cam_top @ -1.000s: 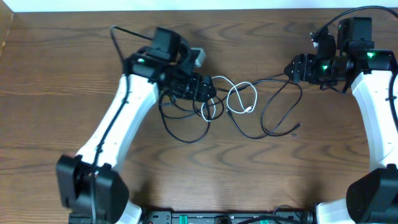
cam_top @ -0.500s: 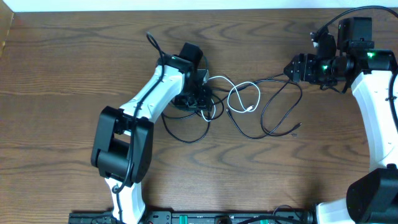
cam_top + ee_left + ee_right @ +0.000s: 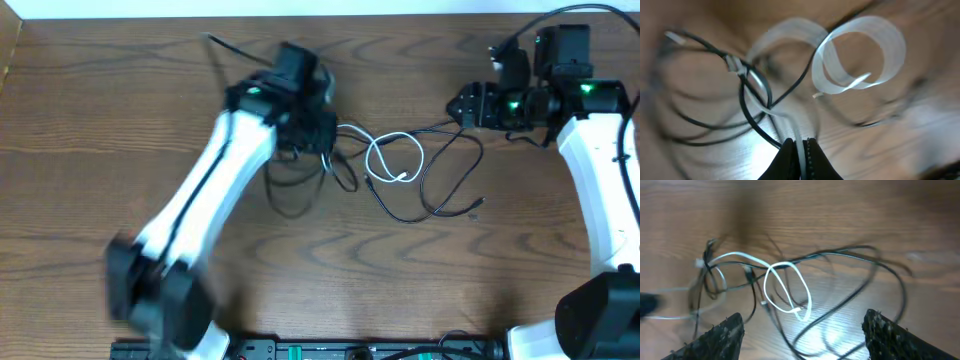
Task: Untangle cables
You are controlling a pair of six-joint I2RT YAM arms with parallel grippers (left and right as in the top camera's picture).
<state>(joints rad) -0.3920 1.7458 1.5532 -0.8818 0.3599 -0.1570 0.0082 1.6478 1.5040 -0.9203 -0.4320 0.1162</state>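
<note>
Tightly, left gripper pinches white cord (tangled).

Tangled black cables, looped white cord

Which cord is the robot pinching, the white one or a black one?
The white cord: in the left wrist view it runs between the shut jaws of the left gripper. The black cords just loop beside it, outside the jaws.

Wood-grain table w/ white strip at far edge, black rail at near edge.
</note>
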